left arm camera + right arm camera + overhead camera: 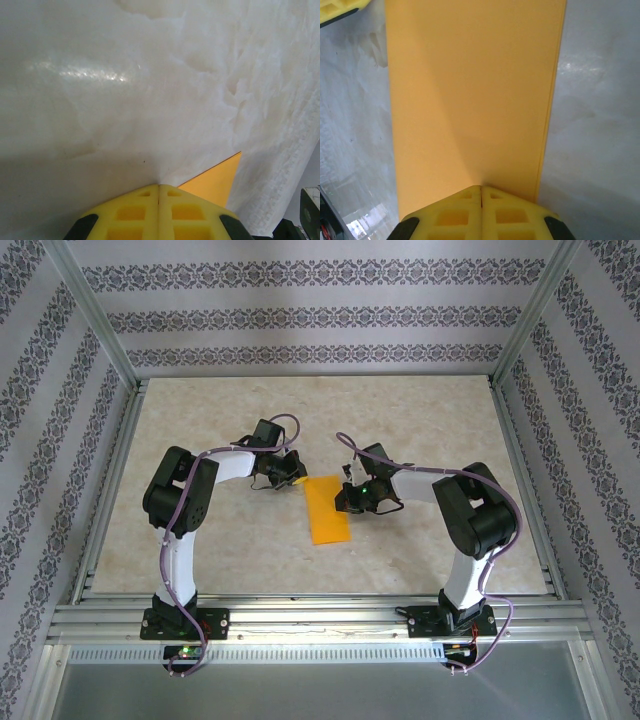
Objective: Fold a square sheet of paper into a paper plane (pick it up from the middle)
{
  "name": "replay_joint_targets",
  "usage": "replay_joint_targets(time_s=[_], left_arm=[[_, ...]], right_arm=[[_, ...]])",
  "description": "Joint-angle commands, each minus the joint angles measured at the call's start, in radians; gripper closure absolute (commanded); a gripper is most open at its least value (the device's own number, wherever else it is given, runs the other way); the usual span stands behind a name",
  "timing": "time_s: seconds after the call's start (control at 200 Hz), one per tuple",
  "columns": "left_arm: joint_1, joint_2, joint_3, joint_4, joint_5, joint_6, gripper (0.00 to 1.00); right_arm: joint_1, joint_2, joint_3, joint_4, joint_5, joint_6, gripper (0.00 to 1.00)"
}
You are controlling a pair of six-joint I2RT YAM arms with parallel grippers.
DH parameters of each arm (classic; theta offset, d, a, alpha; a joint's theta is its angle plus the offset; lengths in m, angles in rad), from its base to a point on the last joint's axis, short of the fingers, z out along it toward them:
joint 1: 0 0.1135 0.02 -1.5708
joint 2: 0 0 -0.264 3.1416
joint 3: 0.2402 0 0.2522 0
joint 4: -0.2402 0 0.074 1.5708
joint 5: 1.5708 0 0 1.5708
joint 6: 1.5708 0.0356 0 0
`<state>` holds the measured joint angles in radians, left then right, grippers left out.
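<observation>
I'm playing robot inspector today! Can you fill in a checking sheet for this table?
Surface: pale marbled table.
Job's things: orange paper, lying flat, a long rectangle.
Clutter: nothing seen.
Grippers: left gripper shut, beside a corner of the paper; right gripper shut, tips over the paper's edge.
Cables: purple cables run along both arms.
Surroundings: patterned walls, metal frame.
</observation>
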<state>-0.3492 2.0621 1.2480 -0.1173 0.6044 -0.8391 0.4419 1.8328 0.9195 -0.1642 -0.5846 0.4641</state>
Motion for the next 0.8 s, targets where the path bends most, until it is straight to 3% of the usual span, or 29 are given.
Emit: replay_joint_targets(time_s=[0.0,0.44,0.794], left_arm=[[0.05,0.029,0.025,-0.004,-0.181,-0.015,1.0],[0.012,-0.088,0.032,-0.034,-0.151,0.024,0.99],[-0.138,-0.233,-0.218,0.106,-0.032,0.007,0.99]], right_arm=[[-0.019,0.049,-0.071,-0.187,0.149,-0.023,1.0],[-0.021,0.049,-0.072,-0.185,0.148,-0.024,1.0],[-0.023,0.049,-0.071,-0.187,0.155,-0.023,1.0]])
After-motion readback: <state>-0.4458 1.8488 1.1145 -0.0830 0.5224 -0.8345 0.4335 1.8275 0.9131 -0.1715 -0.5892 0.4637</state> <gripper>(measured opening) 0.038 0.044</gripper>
